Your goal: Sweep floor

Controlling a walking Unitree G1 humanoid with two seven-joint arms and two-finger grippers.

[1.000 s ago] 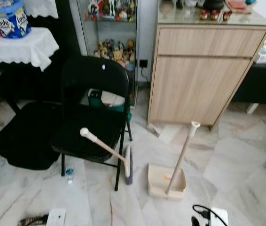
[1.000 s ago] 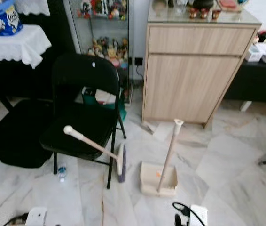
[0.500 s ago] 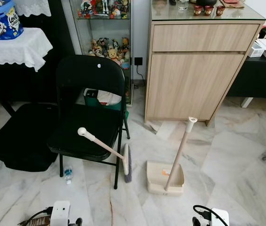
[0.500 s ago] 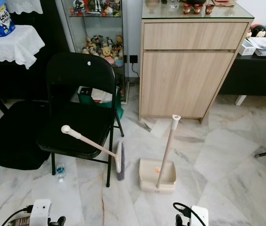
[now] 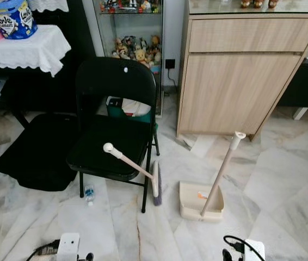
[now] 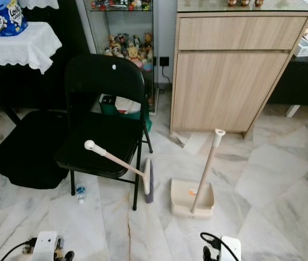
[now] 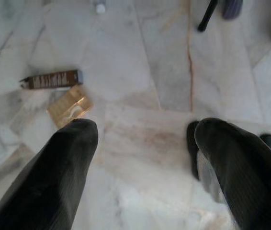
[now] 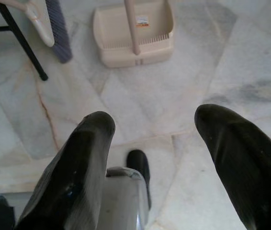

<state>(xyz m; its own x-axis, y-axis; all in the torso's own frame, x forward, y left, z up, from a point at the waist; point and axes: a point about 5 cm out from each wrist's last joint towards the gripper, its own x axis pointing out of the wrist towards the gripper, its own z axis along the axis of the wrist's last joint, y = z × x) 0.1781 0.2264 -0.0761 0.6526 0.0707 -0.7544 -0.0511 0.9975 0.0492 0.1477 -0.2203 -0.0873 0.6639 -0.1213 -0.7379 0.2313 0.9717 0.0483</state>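
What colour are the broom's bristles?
Purple-grey bristles on the cream broom; right wrist view shows them best.

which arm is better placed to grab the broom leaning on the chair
Probably the left. The cream-handled broom leans on the black folding chair, left of centre, handle tip toward the left gripper, fingers open. The right gripper, also open, faces the cream dustpan.

A black folding chair [image 5: 113,128] stood on the marble floor [image 5: 284,185], and a cream broom [image 5: 137,168] leaned against it — handle tip over the seat, bristle head on the floor by the chair's front leg. Just beside it sat a cream dustpan [image 5: 200,202], its long handle tilted upward. Behind stood a wooden cabinet [image 5: 241,76] and a glass display case [image 5: 132,38] of figurines. A small bottle [image 5: 89,193] lay under the chair — near a black mat [image 5: 37,152].
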